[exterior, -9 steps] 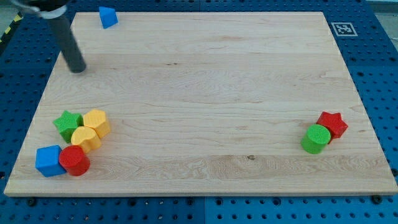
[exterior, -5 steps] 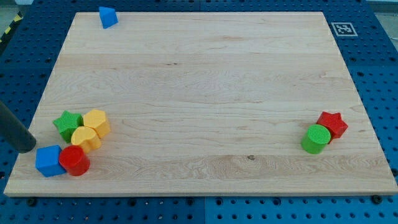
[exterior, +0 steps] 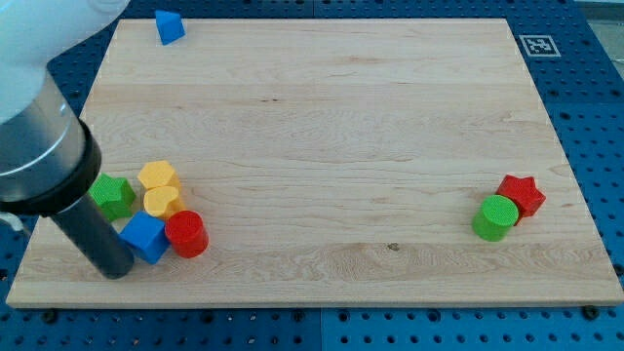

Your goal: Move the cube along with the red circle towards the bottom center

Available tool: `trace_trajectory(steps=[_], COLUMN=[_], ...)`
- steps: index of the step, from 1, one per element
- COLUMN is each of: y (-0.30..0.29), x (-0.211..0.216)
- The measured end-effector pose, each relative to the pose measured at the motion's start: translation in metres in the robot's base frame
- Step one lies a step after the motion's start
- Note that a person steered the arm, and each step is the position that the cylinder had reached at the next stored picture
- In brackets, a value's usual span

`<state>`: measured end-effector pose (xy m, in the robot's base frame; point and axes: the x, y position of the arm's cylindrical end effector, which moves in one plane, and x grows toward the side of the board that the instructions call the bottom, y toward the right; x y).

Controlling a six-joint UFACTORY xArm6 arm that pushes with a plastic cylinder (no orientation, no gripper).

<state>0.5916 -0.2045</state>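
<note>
**Tip against the blue cube at the board's lower left**

Down at the view's lower left, my tip (exterior: 115, 270) rests on the board (exterior: 322, 117), touching the left side of the blue cube (exterior: 144, 237). It is a bare rod and holds nothing. The red circle (exterior: 185, 234) touches the cube's right side. Just above sit a green star (exterior: 114, 196) and two yellow blocks (exterior: 159, 190). A blue block (exterior: 169, 26) lies at top left. Far right, a green cylinder (exterior: 495, 216) touches a red star (exterior: 521, 194).

pale wooden board (exterior: 322, 146) with fine grain and a smooth matt finish, matt plastic-looking blue cube (exterior: 145, 237) and red cylinder (exterior: 186, 234), dark matt rod with tip (exterior: 116, 271), blue perforated metal-looking table (exterior: 595, 117)
</note>
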Motion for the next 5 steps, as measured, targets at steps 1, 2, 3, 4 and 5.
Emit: trace_trajectory(steps=[1, 2, 3, 4, 5], y=[-0.008, 0.042, 0.089, 0.101, 0.102], x=[-0.027, -0.042, -0.049, -0.066, -0.046])
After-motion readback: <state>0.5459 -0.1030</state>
